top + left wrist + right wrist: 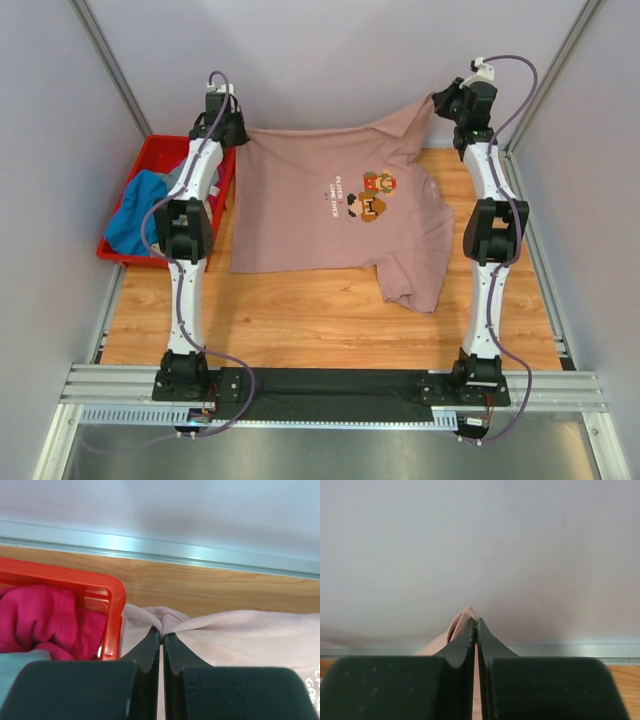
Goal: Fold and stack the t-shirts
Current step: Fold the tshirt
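Note:
A dusty-pink t-shirt (330, 210) with a small brown-orange pixel print lies spread on the wooden table, print up. Its far edge is stretched between my two grippers. My left gripper (240, 138) is shut on the far left corner of the shirt, seen pinched in the left wrist view (162, 630). My right gripper (440, 100) is shut on the far right corner and holds it raised; a fold of pink cloth (462, 620) sticks out by the fingertips. A sleeve (415, 285) hangs bunched at the near right. Blue (135, 215), grey and magenta (45, 620) shirts lie in the crate.
A red plastic crate (165, 150) stands at the far left of the table, right beside the left gripper (117, 615). Grey walls close in the back and sides. A metal rail runs along the table's far edge (200, 555).

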Tool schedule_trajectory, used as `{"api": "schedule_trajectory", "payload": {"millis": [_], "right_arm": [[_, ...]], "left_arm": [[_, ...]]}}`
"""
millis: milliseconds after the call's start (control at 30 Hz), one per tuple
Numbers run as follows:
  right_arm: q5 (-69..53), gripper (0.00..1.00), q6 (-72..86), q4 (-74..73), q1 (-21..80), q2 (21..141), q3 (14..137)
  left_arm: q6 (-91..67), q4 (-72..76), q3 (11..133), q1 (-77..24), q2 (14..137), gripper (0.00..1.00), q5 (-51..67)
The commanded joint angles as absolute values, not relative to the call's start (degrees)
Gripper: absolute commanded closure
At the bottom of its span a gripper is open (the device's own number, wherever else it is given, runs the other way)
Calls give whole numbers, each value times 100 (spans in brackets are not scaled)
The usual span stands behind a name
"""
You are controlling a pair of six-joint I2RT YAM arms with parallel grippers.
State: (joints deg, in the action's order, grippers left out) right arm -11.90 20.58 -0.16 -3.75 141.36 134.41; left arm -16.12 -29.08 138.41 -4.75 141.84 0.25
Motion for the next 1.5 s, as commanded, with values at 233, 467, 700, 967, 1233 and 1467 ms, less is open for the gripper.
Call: {"api": "schedule_trajectory", "payload": {"millis": [233, 467, 700, 967, 1233, 1467], "right_arm": [[-1107, 100, 1811, -280, -352, 13652, 12772], [-1160, 100, 1451, -1412, -352, 12930, 11866], [-1195, 100, 1380, -1845, -439, 12402, 11286], [-1221, 100, 1231, -2039, -562, 11988, 10644], [-1433, 100, 1248, -1881, -606, 11725, 9608], [-1424, 100, 1301, -1767, -659, 11584, 9185]], "left_arm": [[-1002, -2918, 13238, -457, 13729, 100, 167], [-510, -3488, 12420, -668, 13210, 100, -263], [-457, -3752, 11716, -677, 12762, 100, -615], [-308, -4043, 11409, -747, 12779, 100, -1011], [-176, -4087, 11162, -958, 12867, 100, -1125], [-281, -4183, 10890, -1134, 12893, 99, -1397]]}}
